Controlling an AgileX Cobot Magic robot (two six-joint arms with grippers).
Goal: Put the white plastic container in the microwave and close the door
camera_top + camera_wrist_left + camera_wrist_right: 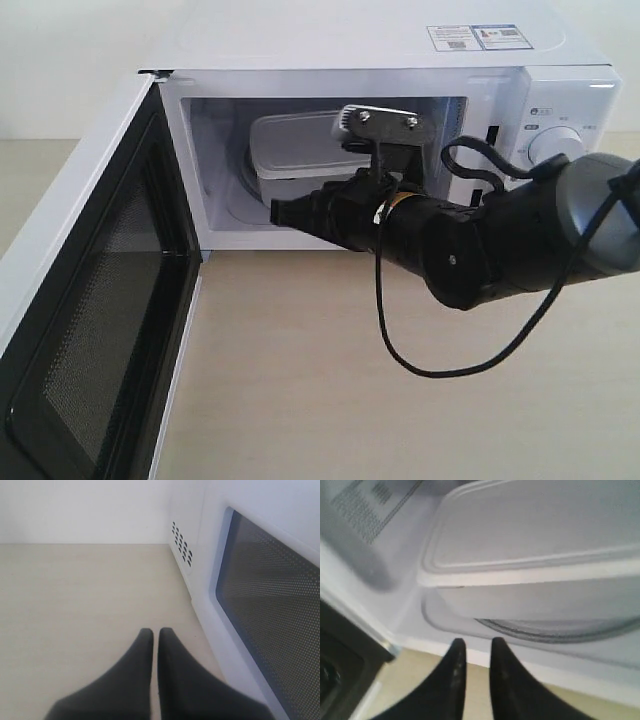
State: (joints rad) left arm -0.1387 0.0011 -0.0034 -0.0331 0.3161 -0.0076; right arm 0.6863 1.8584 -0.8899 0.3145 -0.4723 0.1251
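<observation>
Inside microwave (300,40), white plastic container (295,150); right tool (477,642) parted, empty; left tool (155,632) clenched; top stickers (480,38) unreadable.

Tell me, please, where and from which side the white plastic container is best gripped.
Probably the white plastic container by its overhanging lid rim on the near side, coming in level through the open front of the microwave, whose walls block every other approach.
</observation>
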